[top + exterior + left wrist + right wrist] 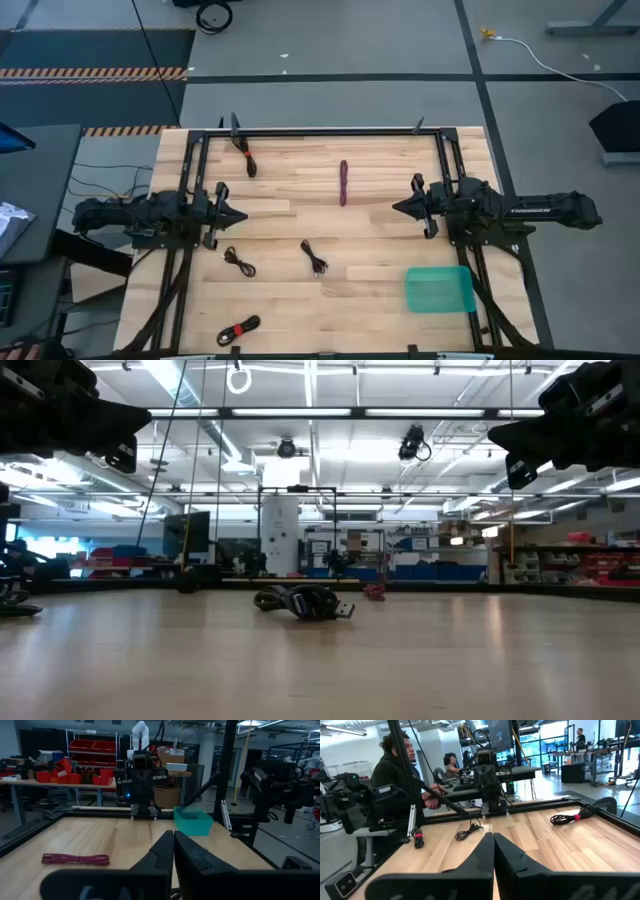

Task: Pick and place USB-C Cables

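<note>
On table: five thin coiled cables [240,262] lay outside your teal plastic tray [439,289].
Fingers: left gripper [238,216] and right gripper [400,207] pressed together.
Risk: you could snag loose coils.

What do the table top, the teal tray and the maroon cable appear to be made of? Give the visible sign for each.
Table top: pale wood, probably butcher-block, shown by joined strips with grain and a slight sheen.
Teal tray: likely moulded plastic, with even colour, smooth walls and rounded corners.
Maroon cable: apparently braided fabric sleeving, speckled and matte, though this is uncertain.
</note>
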